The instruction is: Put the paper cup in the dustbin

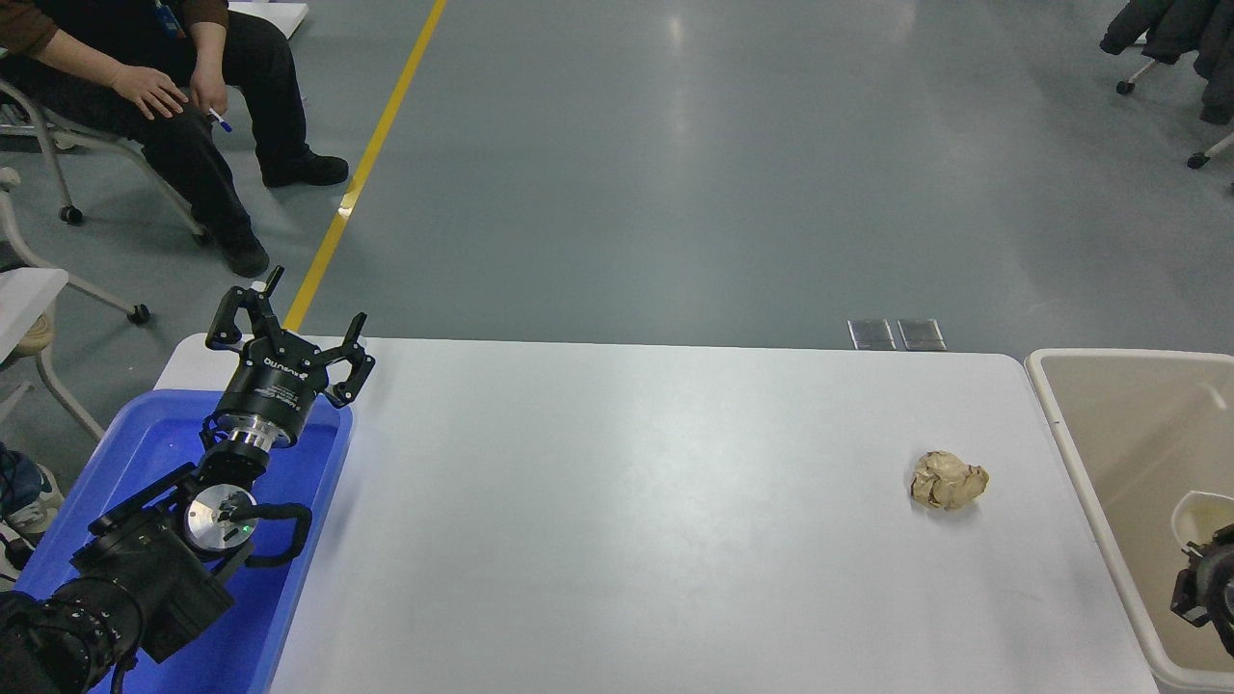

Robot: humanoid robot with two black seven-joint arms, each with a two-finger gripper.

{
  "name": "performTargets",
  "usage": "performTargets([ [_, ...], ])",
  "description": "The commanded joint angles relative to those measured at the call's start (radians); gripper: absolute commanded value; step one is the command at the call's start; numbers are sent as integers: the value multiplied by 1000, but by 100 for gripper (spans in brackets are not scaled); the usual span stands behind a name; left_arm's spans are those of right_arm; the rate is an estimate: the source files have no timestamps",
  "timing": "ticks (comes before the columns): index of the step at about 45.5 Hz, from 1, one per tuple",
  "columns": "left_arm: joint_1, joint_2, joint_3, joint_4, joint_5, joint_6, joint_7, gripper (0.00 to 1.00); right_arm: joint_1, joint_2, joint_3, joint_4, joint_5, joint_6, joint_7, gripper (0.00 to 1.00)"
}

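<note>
Grey, glossy flooring is filling the upper half of the head view, with a yellow line (371, 159) running diagonally across it toward the near left. Below it, a white table (636, 520) is stretching across the picture.

At the right edge, the right gripper (1205, 578) is just showing, hanging over the inside of the dustbin (1089, 463), a large beige bin standing against the table's right end. Only a small black part of this gripper is in view, so whether its fingers are spread or closed cannot be told. Directly above it in the picture, touching or nearly touching its black body, the paper cup (1200, 511) is showing as a pale curved rim within the bin's opening; whether it is being gripped cannot be told.

Well to the left of that gripper, on the table, a crumpled brown paper ball (949, 480) is lying alone.

Far across the table, the left gripper (289, 323) is parked with its fingers spread wide and holding nothing, pointing away from the camera. Beneath its arm, a blue plastic tray (318, 463) is sitting on the table's left end.

Beyond that gripper, at the top left, a person (164, 96) in dark clothes is sitting on a wheeled chair, one hand (149, 92) resting on a thigh and the other holding a pen (221, 120).
</note>
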Motion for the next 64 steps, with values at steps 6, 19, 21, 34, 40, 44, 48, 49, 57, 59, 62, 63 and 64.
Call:
performTargets([
  [6,0,0,0,0,0,0,0,100,2,31,29,-2,3,-20,-3,98],
  [19,0,0,0,0,0,0,0,100,19,16,27,1,2,-4,-2,100],
  [21,0,0,0,0,0,0,0,100,24,6,24,1,0,-2,-2,100],
  [34,0,0,0,0,0,0,0,100,101,-55,13,4,-12,130,-3,100],
  [40,0,0,0,0,0,0,0,100,145,-56,4,3,-15,236,-2,100],
  [44,0,0,0,0,0,0,0,100,179,-58,-25,3,-15,286,-2,100],
  [48,0,0,0,0,0,0,0,100,216,-63,-59,4,-15,329,1,100],
  [49,0,0,0,0,0,0,0,100,225,-63,-68,4,-15,341,3,100],
  [57,0,0,0,0,0,0,0,100,309,-58,-138,11,-15,411,12,100],
  [59,0,0,0,0,0,0,0,100,328,-55,-145,20,-15,426,12,100],
  [62,0,0,0,0,0,0,0,100,361,-50,-146,35,-15,431,12,100],
  [63,0,0,0,0,0,0,0,100,374,-50,-148,43,-15,432,12,100],
  [64,0,0,0,0,0,0,0,100,384,-50,-148,50,-15,432,12,100],
])
